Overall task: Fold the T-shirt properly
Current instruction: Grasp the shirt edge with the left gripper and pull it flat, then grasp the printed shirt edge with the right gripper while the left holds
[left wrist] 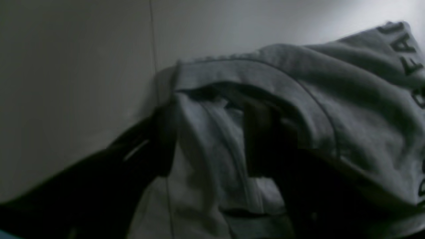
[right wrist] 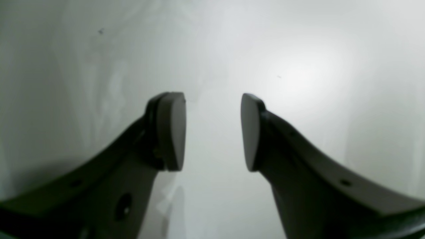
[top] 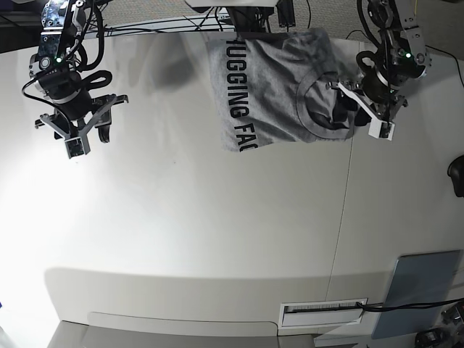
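The heather-grey T-shirt lies bunched at the back middle of the white table, black lettering up. In the left wrist view its ribbed neck band and lettering fill the right half. My left gripper is at the shirt's neck. Its dark fingers stand apart with folds of grey cloth between them, one finger under the neck band. My right gripper is far off at the table's back left, over bare table. It is open and empty.
A flat grey-blue pad lies at the front right. A white slot with a label sits at the front edge. A seam in the table runs front to back. Cables hang behind the shirt.
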{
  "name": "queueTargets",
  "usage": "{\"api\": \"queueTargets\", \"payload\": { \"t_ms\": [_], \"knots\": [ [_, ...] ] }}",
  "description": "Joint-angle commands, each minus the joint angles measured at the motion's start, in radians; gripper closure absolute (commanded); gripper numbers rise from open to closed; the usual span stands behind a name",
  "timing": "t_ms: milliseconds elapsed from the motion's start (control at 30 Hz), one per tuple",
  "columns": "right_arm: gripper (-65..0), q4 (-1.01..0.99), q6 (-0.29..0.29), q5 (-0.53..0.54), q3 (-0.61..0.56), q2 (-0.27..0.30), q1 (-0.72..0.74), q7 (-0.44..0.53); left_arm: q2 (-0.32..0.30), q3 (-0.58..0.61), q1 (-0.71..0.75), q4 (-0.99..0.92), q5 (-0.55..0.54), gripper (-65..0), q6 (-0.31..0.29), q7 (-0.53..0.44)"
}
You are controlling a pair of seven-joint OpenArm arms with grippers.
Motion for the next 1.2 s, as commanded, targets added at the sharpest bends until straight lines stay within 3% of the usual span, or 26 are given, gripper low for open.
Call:
{"api": "queueTargets", "payload": {
  "t_ms": [0, 67, 167, 267, 367, 433, 700, 933, 1067, 1167],
  "knots": [
    [-27.0, 0.018, 0.000, 0.006, 0.007, 0.011, 0.005, 0.021, -0.010, -0.015, -0.002, 0.020, -0.020, -33.3, -0.008, -0.015],
    [-27.0, 0.018, 0.000, 0.006, 0.007, 0.012, 0.005, 0.021, -0.010, -0.044, -0.002, 0.021, -0.071, -33.2, -0.045, 0.009],
    [-27.0, 0.018, 0.000, 0.011, 0.007, 0.011, 0.006, 0.031, -0.010, -0.107, -0.002, 0.021, -0.230, -32.3, -0.168, 0.112],
    [-27.0, 0.018, 0.000, 0.054, 0.005, 0.012, 0.006, 0.046, -0.010, -0.138, 0.005, 0.021, -0.381, -20.2, -0.282, 0.245],
    [-27.0, 0.018, 0.000, 0.062, -0.009, 0.011, 0.014, 0.046, -0.010, -0.122, 0.041, 0.020, -0.432, -4.8, -0.304, 0.280],
    [-27.0, 0.018, 0.000, 0.061, -0.024, 0.011, 0.016, 0.047, -0.010, -0.094, 0.070, 0.020, -0.420, -1.8, -0.304, 0.280],
    [-27.0, 0.018, 0.000, 0.055, -0.052, 0.012, 0.016, 0.045, -0.011, 0.047, 0.122, 0.010, -0.234, -1.8, -0.304, 0.264],
    [-27.0, 0.018, 0.000, 0.055, -0.053, 0.011, 0.016, 0.057, -0.016, 0.092, 0.102, -0.117, 0.129, -1.8, -0.304, -0.053],
    [-23.9, 0.017, 0.000, 0.055, -0.109, 0.011, 0.029, 0.121, -0.033, 0.092, 0.052, -0.169, 0.142, -1.8, -0.304, -0.102],
    [-13.1, 0.016, -0.001, 0.042, -0.212, 0.008, 0.081, 0.129, -0.039, 0.092, 0.032, -0.167, 0.099, -1.8, -0.304, -0.099]
  ]
}}
